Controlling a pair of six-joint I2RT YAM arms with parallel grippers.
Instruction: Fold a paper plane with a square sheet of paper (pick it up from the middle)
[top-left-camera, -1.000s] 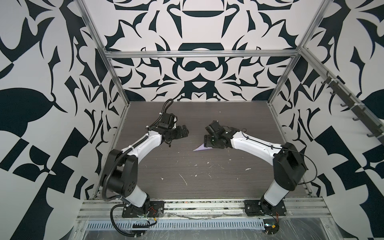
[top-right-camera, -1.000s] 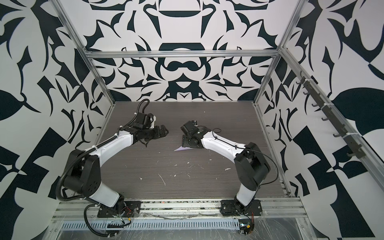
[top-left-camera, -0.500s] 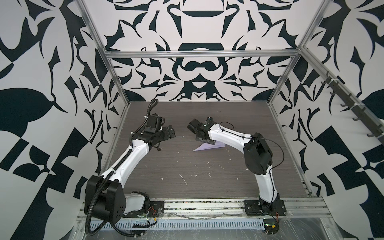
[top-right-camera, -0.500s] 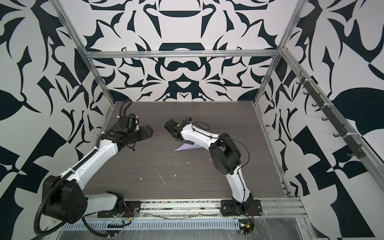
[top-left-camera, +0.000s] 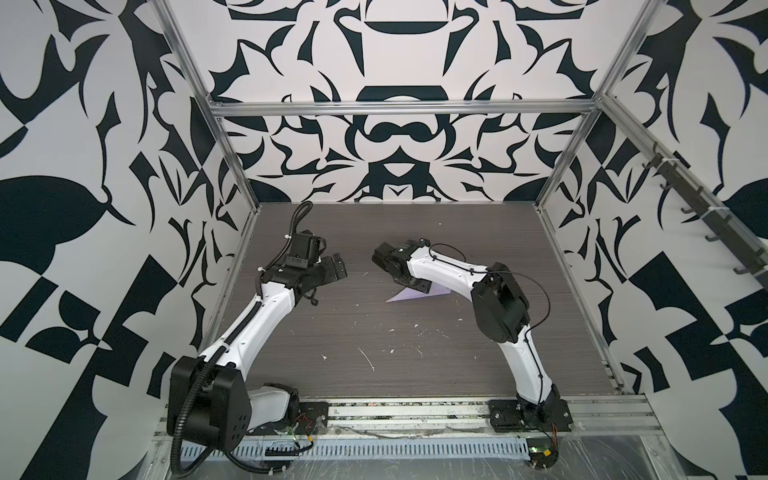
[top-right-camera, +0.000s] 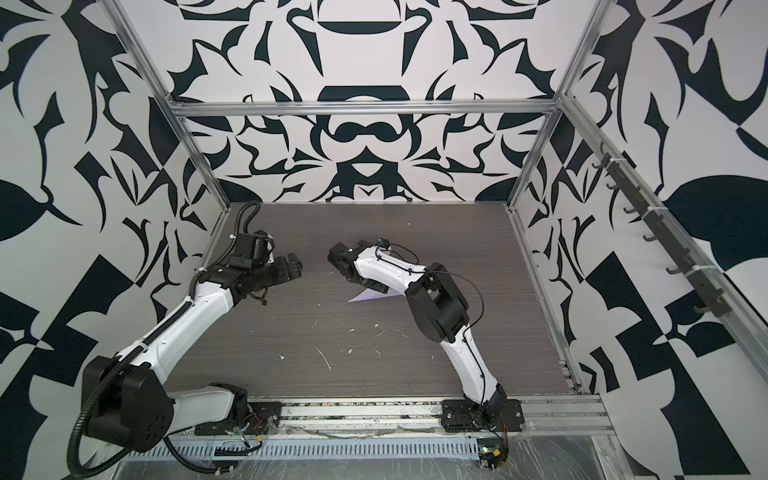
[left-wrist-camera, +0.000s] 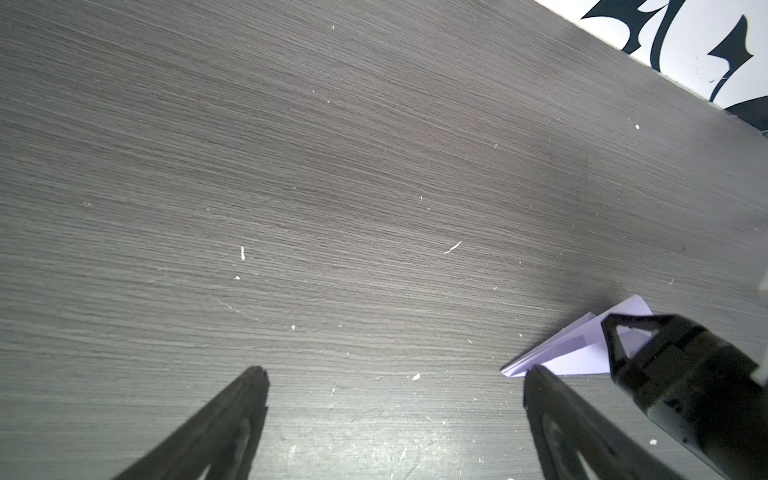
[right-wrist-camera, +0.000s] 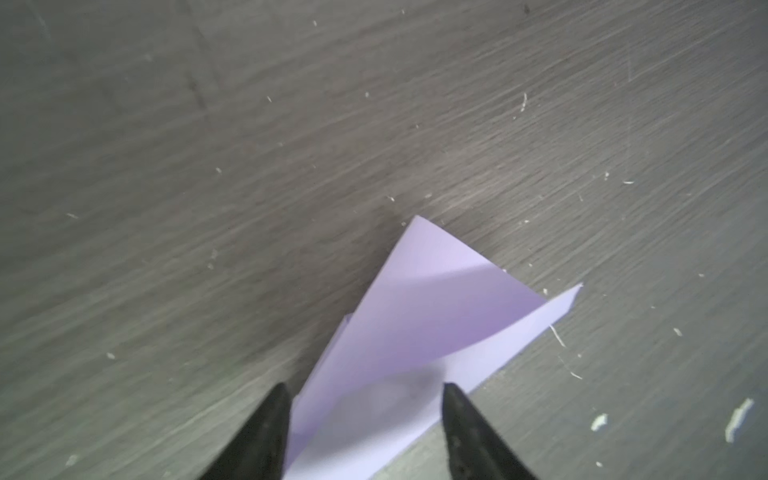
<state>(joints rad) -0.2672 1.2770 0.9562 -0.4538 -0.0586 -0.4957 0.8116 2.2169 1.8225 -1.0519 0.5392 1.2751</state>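
The square sheet of paper is folded into a slim lilac dart, the paper plane (top-left-camera: 419, 296) (top-right-camera: 368, 296). It lies on the dark table with its sharp nose toward the left arm. My right gripper (top-left-camera: 415, 286) (top-right-camera: 376, 286) is down on it. In the right wrist view its fingers stand apart either side of the plane (right-wrist-camera: 415, 324), whose upper flap is raised; this gripper (right-wrist-camera: 365, 386) is open. My left gripper (top-left-camera: 338, 268) (top-right-camera: 296, 266) hovers well left of the plane, wide open (left-wrist-camera: 395, 372) and empty. The left wrist view shows the plane (left-wrist-camera: 582, 353) beside one fingertip.
Small white flecks (top-left-camera: 368, 359) are scattered over the wood-grain table (top-left-camera: 415, 374), mostly toward the front. Patterned walls and metal frame posts (top-left-camera: 237, 174) close in the back and both sides. A rail with the arm bases (top-left-camera: 415, 409) runs along the front.
My left arm has drawn back to the left, away from the plane. My right gripper has come down over the plane and its jaws have narrowed. The plane stays on the table.
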